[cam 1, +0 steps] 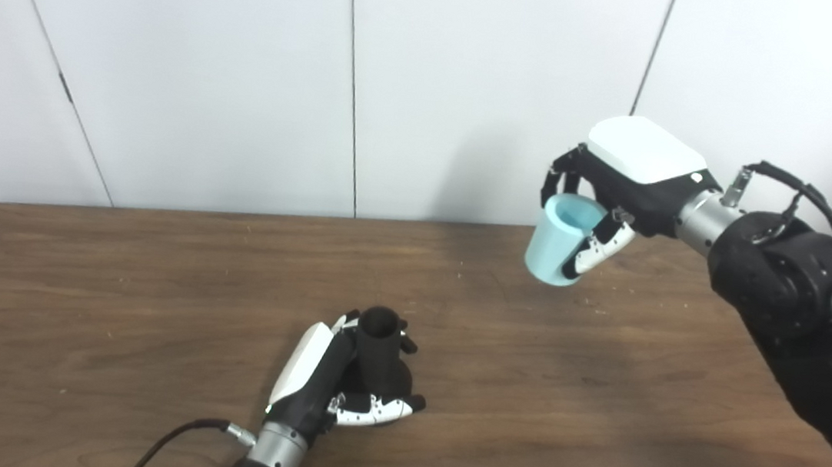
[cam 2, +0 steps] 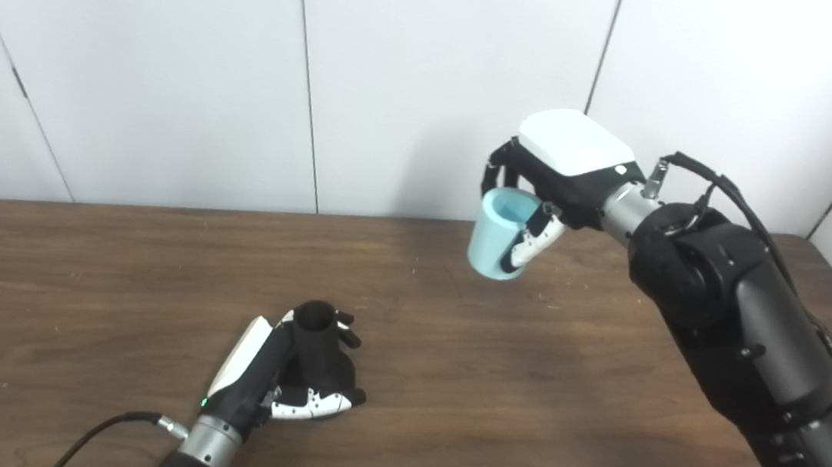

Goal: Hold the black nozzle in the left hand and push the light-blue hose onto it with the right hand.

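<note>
- Left hand (cam 1: 339, 380) low over dark brown wooden surface (cam 1: 108, 294), fingers (cam 1: 374, 409) clenched around short black cylindrical nozzle (cam 1: 379, 346).
- Nozzle upright, open end up, rising above the closed fingers; white thumb segment wrapped across its lower front.
- Whether nozzle base touches the surface: cannot tell, hidden by the hand.
- Right hand (cam 2: 552, 186) raised well above the surface, white back plate up, fingers (cam 2: 531, 245) grasping stubby light-blue hose section (cam 2: 497, 238).
- Hose hanging below the palm, tilted, open upper end visible between the curled fingers and thumb; lower end clear of the surface.
- Hose well apart from the nozzle: up and to the right of the left fingers, nearer the white panelled wall (cam 1: 249, 53).
- No contact between hose and nozzle.
- Black cable (cam 1: 170, 440) trailing from left wrist toward bottom edge; second black cable (cam 2: 707, 183) looped over right wrist.
</note>
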`<state>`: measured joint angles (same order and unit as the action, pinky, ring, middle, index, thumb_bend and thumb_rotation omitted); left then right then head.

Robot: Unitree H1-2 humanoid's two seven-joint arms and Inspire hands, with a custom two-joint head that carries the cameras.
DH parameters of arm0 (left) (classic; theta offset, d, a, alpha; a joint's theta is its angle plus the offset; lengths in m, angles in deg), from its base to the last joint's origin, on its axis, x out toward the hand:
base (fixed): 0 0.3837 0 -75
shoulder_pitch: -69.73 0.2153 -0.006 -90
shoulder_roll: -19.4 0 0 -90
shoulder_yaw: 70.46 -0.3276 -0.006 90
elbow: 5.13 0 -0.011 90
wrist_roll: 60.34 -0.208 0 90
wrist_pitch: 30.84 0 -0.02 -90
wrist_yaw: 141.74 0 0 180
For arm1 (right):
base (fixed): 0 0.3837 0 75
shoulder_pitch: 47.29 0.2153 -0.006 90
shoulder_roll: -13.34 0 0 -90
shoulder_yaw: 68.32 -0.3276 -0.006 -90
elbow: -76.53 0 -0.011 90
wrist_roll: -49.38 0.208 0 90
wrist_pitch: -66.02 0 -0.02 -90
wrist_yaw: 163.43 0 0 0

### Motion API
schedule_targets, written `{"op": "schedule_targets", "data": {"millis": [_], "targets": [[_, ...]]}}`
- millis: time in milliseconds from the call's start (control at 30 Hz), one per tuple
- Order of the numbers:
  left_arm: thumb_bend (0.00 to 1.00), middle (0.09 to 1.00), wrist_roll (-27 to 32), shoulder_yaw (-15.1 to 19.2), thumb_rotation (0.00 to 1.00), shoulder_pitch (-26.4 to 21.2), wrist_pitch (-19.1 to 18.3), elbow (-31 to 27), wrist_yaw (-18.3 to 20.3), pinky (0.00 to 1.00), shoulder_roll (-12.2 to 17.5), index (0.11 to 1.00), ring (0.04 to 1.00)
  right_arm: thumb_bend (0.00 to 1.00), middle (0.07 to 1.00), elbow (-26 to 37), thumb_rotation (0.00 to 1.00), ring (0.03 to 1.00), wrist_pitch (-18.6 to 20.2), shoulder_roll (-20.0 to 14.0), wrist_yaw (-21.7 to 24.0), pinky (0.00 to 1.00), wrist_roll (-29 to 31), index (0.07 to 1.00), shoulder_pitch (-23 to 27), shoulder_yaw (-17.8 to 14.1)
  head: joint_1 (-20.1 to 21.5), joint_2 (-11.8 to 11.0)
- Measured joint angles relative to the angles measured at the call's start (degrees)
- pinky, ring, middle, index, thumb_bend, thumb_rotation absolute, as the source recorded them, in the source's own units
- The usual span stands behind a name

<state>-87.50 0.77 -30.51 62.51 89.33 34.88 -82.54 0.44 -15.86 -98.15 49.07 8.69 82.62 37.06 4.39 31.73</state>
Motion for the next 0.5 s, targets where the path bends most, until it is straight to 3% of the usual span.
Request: {"op": "schedule_targets", "data": {"millis": [33,67,167,333,500], "targets": [[0.51,0.777,-0.03,-0.07,0.07,0.01,-0.29,0.0,-0.01,1.0,-0.18,0.488,0.876,0.52,0.409,-0.03,0.0,0.285,-0.04,0.01,0.21,0.19,0.0,0.519,-0.03,-0.02,0.0,0.0],[0.51,0.777,-0.23,-0.29,0.07,-0.03,-0.56,-0.01,-0.04,1.0,-0.24,0.488,0.874,0.53,0.44,0.21,0.0,0.263,-0.04,0.04,0.81,0.17,0.32,0.501,-0.06,-0.09,-3.48,1.31],[0.51,0.777,-1.23,-0.76,0.07,-0.05,-1.3,-0.08,-0.37,1.0,-0.66,0.488,0.871,0.53,0.469,4.04,0.0,0.241,0.27,0.57,2.01,0.15,1.74,0.484,-0.38,-0.56,-3.52,1.32],[0.51,0.775,-2.0,-2.61,0.07,0.46,-3.0,-0.07,-0.51,1.0,-3.9,0.487,0.874,0.53,0.472,8.03,0.0,0.246,0.54,3.22,4.58,0.16,3.59,0.482,-0.35,-0.35,-4.92,1.67],[0.51,0.774,-2.37,-3.29,0.07,0.7,-3.86,0.11,-0.51,1.0,-5.13,0.487,0.877,0.52,0.405,9.1,0.0,0.265,0.36,4.19,6.15,0.18,4.8,0.516,-0.32,-0.34,-5.45,1.76]]}}
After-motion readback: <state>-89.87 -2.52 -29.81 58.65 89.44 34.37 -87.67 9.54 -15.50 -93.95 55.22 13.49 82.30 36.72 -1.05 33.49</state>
